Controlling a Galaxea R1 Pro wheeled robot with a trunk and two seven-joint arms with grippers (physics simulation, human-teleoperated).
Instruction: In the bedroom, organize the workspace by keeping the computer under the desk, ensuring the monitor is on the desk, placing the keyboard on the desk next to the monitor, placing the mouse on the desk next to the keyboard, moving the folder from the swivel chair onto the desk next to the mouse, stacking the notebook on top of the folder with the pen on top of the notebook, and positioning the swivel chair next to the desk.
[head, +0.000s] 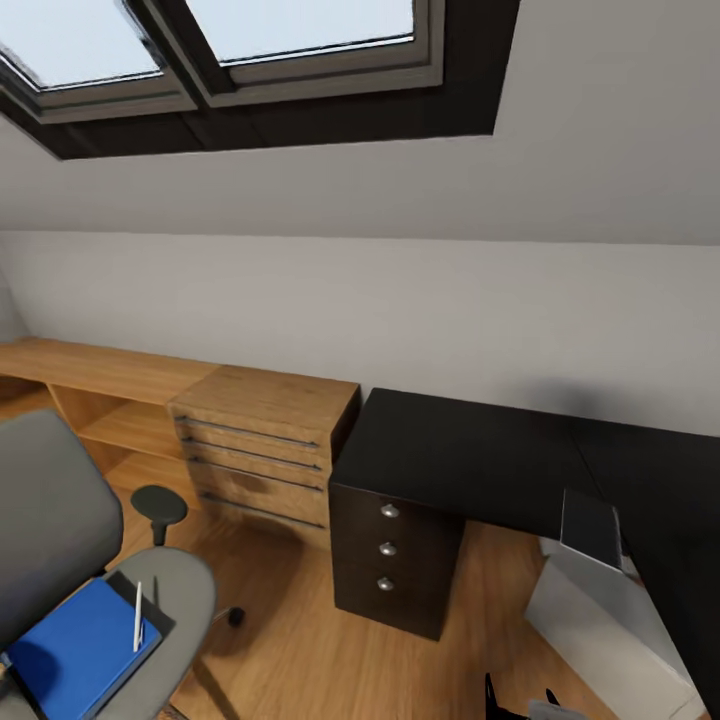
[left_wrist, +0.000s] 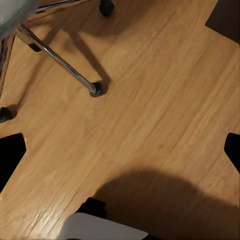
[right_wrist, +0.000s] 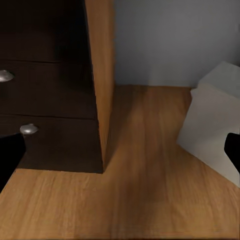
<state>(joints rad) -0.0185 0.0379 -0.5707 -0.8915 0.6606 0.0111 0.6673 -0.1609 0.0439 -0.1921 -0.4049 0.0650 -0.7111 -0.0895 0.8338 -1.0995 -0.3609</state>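
Nearest to us in the head view, at lower left, stands the grey padded swivel chair (head: 70, 560) with its round black armrest (head: 159, 505). On its seat lies the flat bright blue folder (head: 75, 650), resting over a thin dark notebook (head: 150, 605) whose corner shows at the folder's far edge; a thin whitish pen (head: 138, 617) lies on top of the folder. The left wrist view shows the chair's chrome legs (left_wrist: 60, 60) and black casters (left_wrist: 96, 90) on smooth, honey-coloured wood plank flooring (left_wrist: 150, 110).

At lower right, the light grey boxy computer tower (head: 610, 610) sits on the floor, tilted, partly beneath the matte black desk top (head: 470, 455). Under that top is a dark drawer pedestal (head: 390, 560) with three round silver knobs. Beyond the chair stand a light wooden drawer unit (head: 260, 450) with slim bar handles and open shelving, against a plain white wall under skylights.

We read no writing or labels anywhere.

We can tell that both grippers are open.
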